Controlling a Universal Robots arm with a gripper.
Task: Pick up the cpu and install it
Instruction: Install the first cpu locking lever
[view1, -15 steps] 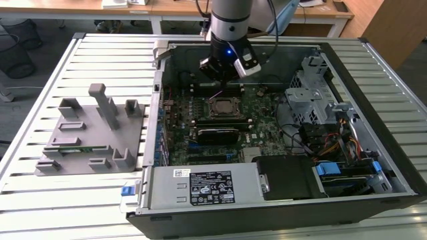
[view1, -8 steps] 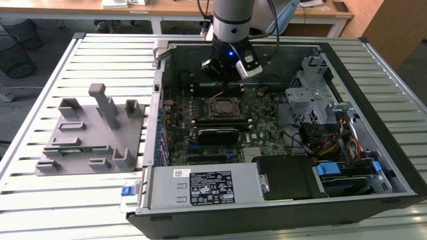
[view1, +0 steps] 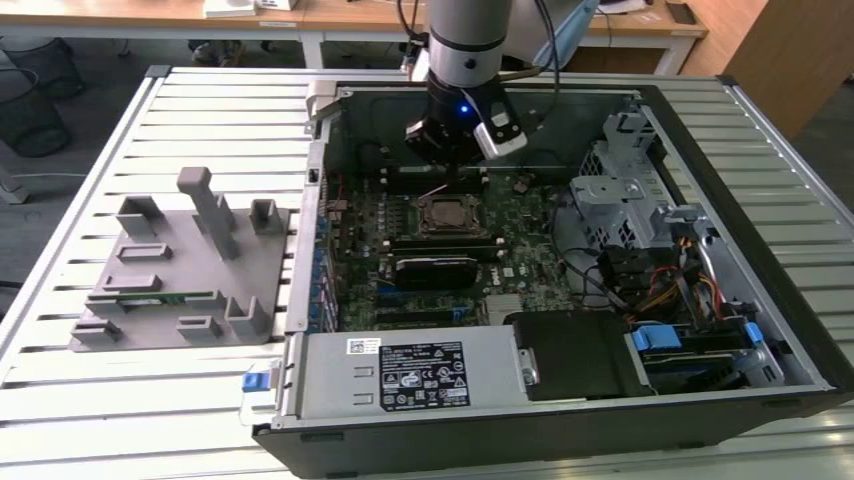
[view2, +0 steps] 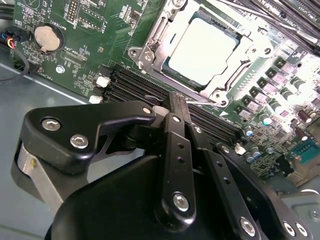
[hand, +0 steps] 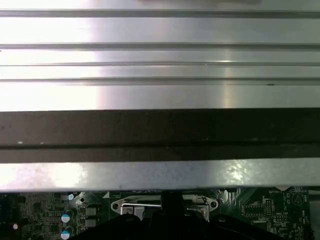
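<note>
The cpu (view2: 200, 50) lies flat in the motherboard socket, its silver top showing inside the metal socket frame (view2: 145, 52). In the exterior view the cpu (view1: 443, 215) sits mid-board inside the open computer case. My gripper (view1: 449, 165) hangs just behind the socket, above the black memory slots (view2: 135, 87). Its black fingers (view2: 172, 120) are pressed together, tips beside the socket's edge, and I see nothing held between them. A thin metal socket lever (view1: 430, 190) sticks up close under the gripper. In the first wrist view the gripper (hand: 172, 202) shows in front of the socket frame.
A grey holder block (view1: 174, 270) with a green memory stick (view1: 160, 297) stands on the slatted table at the exterior view's left. Case walls (view1: 318, 200) ring the board. A drive cage (view1: 627, 190), cables and a power supply (view1: 400, 375) crowd the exterior view's right and front.
</note>
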